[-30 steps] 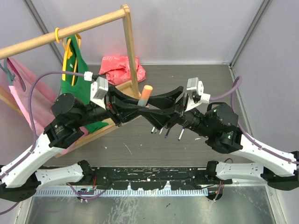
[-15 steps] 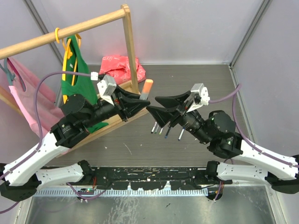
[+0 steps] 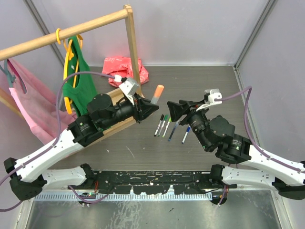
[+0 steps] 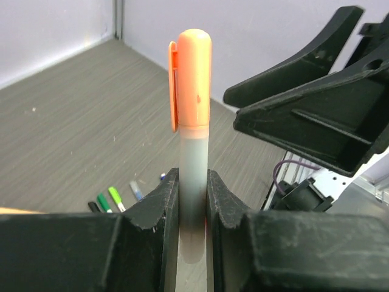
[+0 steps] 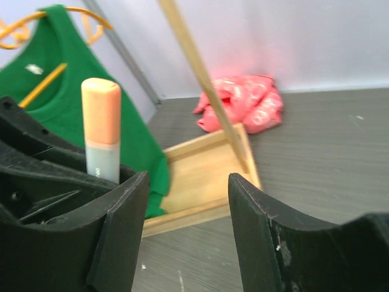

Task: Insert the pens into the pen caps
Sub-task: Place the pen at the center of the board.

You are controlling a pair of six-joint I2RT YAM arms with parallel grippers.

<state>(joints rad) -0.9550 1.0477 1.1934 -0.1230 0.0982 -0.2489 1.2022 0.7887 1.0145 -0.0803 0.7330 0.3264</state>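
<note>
My left gripper (image 3: 153, 108) (image 4: 193, 190) is shut on the grey barrel of a pen (image 4: 193, 164). The pen stands upright above the table with an orange pen cap (image 3: 159, 90) (image 4: 193, 79) seated on its top end. My right gripper (image 3: 171, 109) (image 5: 188, 210) faces it from the right, open and empty, a short gap away. In the right wrist view the capped pen (image 5: 101, 121) rises from my left gripper's fingers. Several other pens (image 3: 166, 127) (image 4: 115, 198) with black, green and blue ends lie side by side on the table below both grippers.
A wooden clothes rack (image 3: 132, 47) stands at the back left on a wooden base (image 5: 203, 173). A green shirt (image 3: 76, 71) and a pink garment (image 3: 28, 102) hang from it. A red crumpled cloth (image 3: 121, 67) (image 5: 243, 103) lies behind the base.
The right gripper has opened wider, moved away from the orange-capped pen and drawn back to the right. The left gripper has moved down with the pen still in it.
</note>
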